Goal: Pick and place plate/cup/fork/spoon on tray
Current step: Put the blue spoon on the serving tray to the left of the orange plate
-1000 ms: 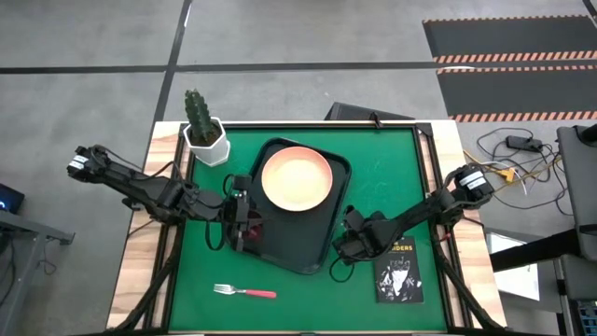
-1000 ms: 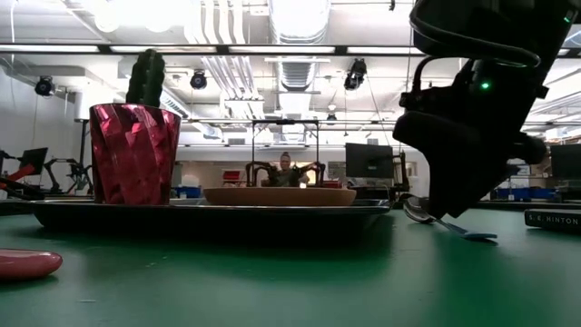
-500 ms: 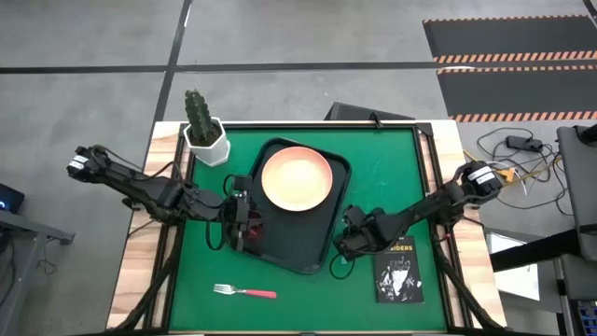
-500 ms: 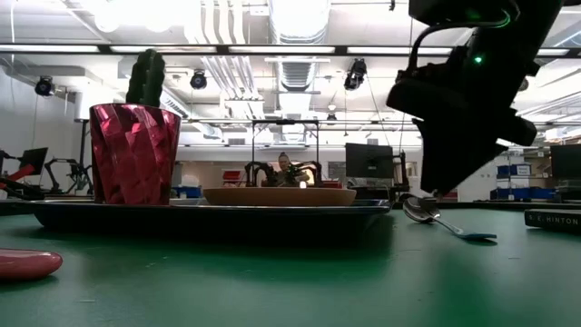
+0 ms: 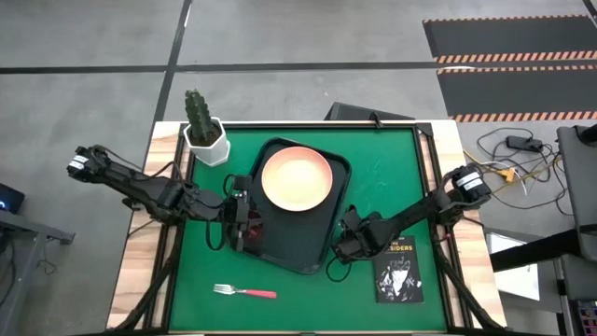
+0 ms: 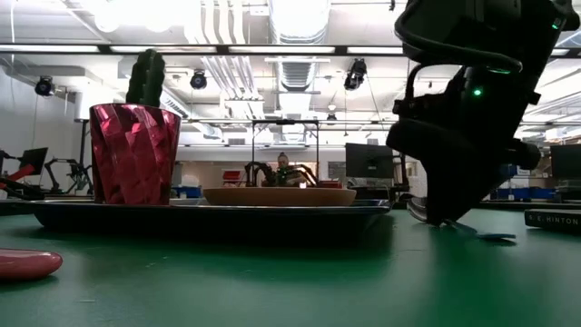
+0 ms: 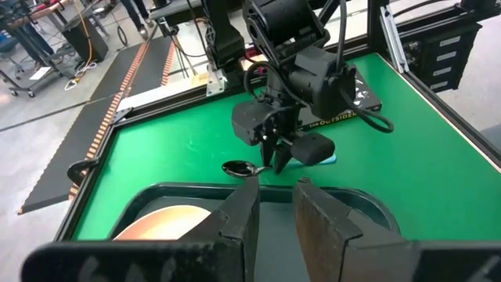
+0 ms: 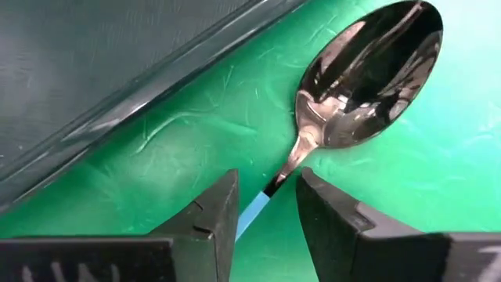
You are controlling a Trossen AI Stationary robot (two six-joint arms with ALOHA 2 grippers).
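Note:
The peach-pink plate (image 5: 297,179) lies on the far half of the dark tray (image 5: 284,257). The dark red cup (image 5: 256,229) stands upright on the tray's near left part, as the low view (image 6: 134,153) shows. My left gripper (image 5: 246,224) hangs beside the cup, open and empty (image 7: 274,215). The spoon (image 8: 364,74) lies flat on the green table right of the tray. My right gripper (image 8: 266,211) is open and low over it, one finger on each side of the handle just behind the bowl. The fork (image 5: 244,291) lies on the table near the front edge.
A white pot with a cactus (image 5: 207,138) stands at the far left corner. A black book (image 5: 399,271) lies at the near right, close to my right gripper. There is bare green table between the tray and the fork.
My right gripper has risen a little above the spoon and then come down again, low over it at the table top. My left gripper and the cup have kept still.

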